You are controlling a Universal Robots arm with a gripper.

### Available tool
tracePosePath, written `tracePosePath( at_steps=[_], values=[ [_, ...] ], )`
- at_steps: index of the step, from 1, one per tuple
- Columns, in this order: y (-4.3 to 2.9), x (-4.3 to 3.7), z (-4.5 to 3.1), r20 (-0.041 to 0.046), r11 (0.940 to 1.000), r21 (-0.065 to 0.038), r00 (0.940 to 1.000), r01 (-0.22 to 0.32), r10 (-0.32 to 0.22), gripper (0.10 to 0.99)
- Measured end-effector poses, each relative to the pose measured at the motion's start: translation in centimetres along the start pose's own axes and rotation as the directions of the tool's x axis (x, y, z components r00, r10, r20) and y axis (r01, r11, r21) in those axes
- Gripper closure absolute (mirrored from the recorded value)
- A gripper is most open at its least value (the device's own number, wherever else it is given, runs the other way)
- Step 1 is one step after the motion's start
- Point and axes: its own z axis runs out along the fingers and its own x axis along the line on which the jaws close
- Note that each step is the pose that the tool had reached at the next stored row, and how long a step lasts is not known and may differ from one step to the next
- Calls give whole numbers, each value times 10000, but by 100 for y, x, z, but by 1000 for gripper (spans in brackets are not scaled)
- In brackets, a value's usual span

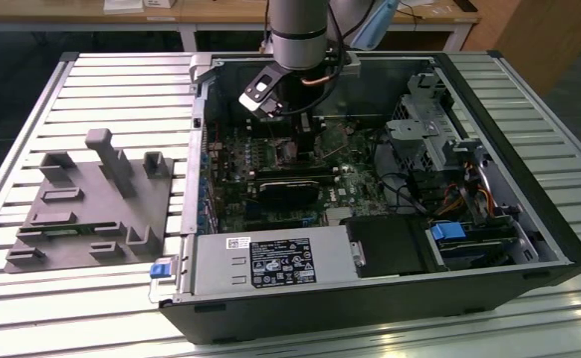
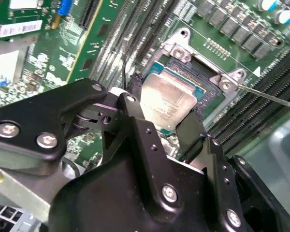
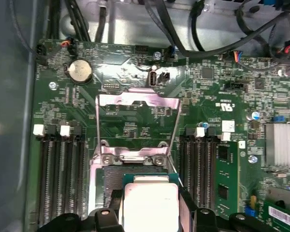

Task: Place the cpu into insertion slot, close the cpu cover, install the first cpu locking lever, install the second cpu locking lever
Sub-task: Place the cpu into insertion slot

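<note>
The cpu (image 3: 150,203) lies directly over the insertion slot (image 3: 110,186), silver-grey top facing up; whether it is fully seated cannot be told. The gripper (image 3: 150,220) is clamped on the cpu, one black finger against each of two opposite edges. The cpu cover (image 3: 135,100) stands swung open beyond the slot, hinged at the slot's silvery rim. Long black memory slots (image 3: 63,179) flank the slot on the green motherboard (image 3: 53,104). In the exterior view the arm points down into the open computer case (image 1: 370,313)

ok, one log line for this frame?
jaws: shut on cpu | cpu: over insertion slot, seating unclear | cpu cover: open, flipped back
</note>
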Motion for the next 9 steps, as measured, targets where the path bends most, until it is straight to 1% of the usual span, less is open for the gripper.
tracePosePath(
  at_steps=[1, 2, 3, 9],
  values=[
    [0, 1, 0, -99, 10000, 0, 10000, -8, 8, 545],
    [0, 2, 0, -179, 10000, -2, 9998, -15, 14, 545],
    [1, 3, 1, -201, 10000, -5, 9998, -17, 16, 545],
    [0, 3, 1, -235, 10000, -4, 9997, -20, 19, 545]
  ],
)
